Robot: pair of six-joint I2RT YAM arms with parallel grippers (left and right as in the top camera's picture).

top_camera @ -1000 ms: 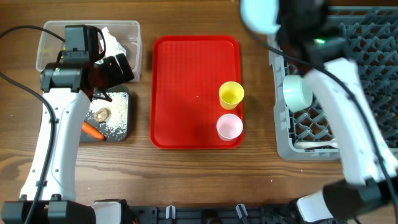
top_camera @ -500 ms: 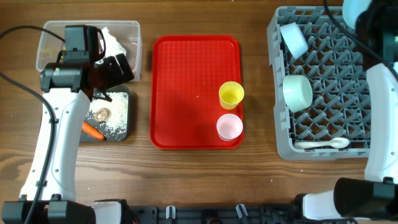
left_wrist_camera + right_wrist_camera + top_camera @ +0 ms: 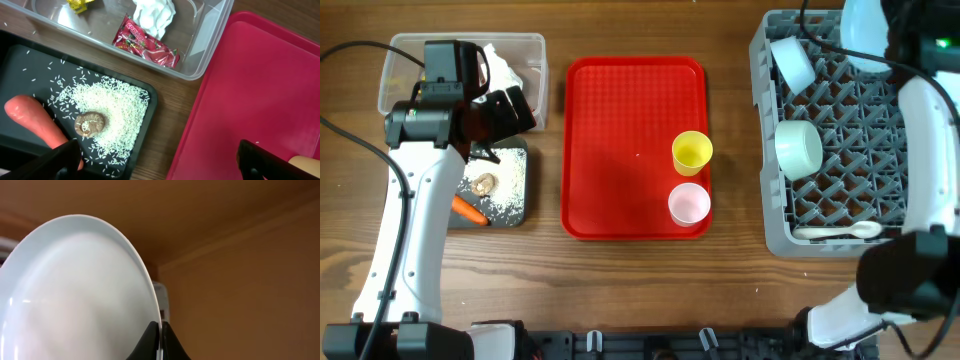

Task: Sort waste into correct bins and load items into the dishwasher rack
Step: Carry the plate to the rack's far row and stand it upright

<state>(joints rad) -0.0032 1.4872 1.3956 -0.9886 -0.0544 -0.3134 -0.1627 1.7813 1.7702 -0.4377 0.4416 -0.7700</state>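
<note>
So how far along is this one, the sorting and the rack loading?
Done: tissue and wrapper lie in the clear tub; carrot, lump and rice in the black tray; two bowls and the spoon sit in the rack. In hand: the right end effector is shut on the plate, above the rack. To do: the yellow cup and pink cup on the red tray.

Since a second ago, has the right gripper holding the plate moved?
Yes. The right gripper and plate swung rightward, from above the dishwasher rack's left edge toward its right side.
</note>
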